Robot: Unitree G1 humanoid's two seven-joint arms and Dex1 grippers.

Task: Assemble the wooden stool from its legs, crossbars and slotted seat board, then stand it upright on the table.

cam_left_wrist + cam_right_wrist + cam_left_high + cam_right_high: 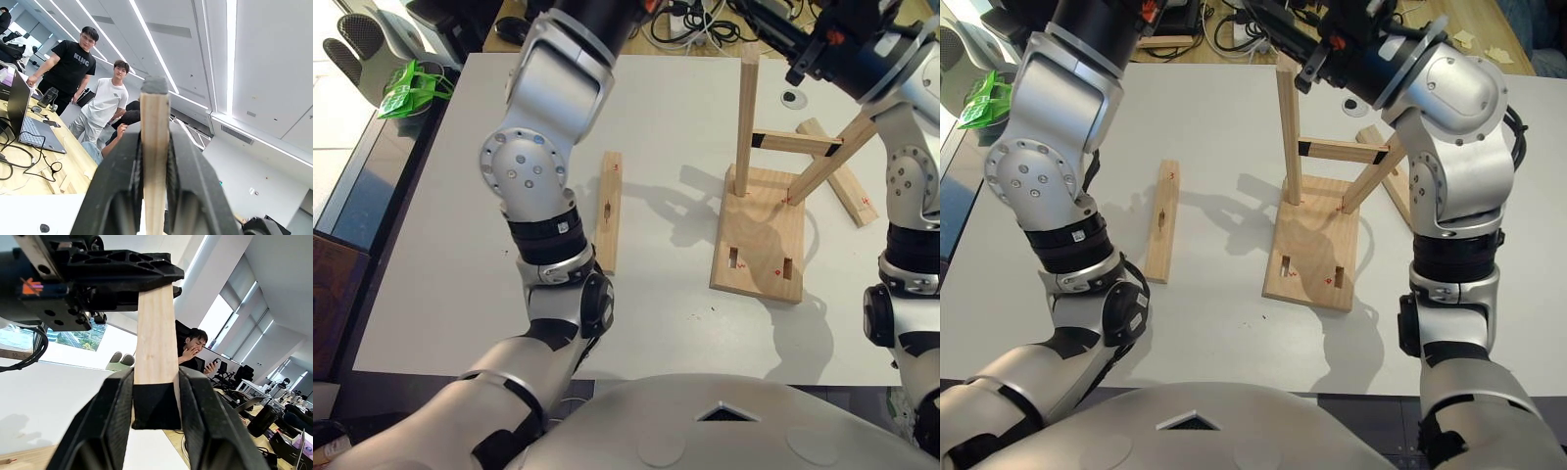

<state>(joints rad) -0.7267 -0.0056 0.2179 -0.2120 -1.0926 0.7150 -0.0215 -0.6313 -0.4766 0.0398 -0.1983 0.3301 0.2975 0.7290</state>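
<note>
– While both your grippers pinch that loose crossbar (1289, 137), watch for twist. The right gripper (155, 382) is clamped on its wood, and the left gripper (154, 142) is closed tight on the same stick at the other end.
– So what's the danger?
– Two clamps on one stick. If you pull them out of line, I'd say you twist the crossbar, or pull it out of a gripper.
– And the stool's legs?
– The second leg (1368, 181) leans hard to the right, tied to the upright one by the other crossbar (1342, 150). Push down crooked and that joint could pop or jam.
– Where's the work sitting?
– The board lies flat, right of centre, with both legs at its far end and two near slots (1285, 264) bare. It's pale, square-cut wood, with red marks by the slots and black at the crossbar's ends. One loose piece (1162, 223) lies left of the board, and a spare stick (852, 191) lies far right, behind the leaning leg.
</note>
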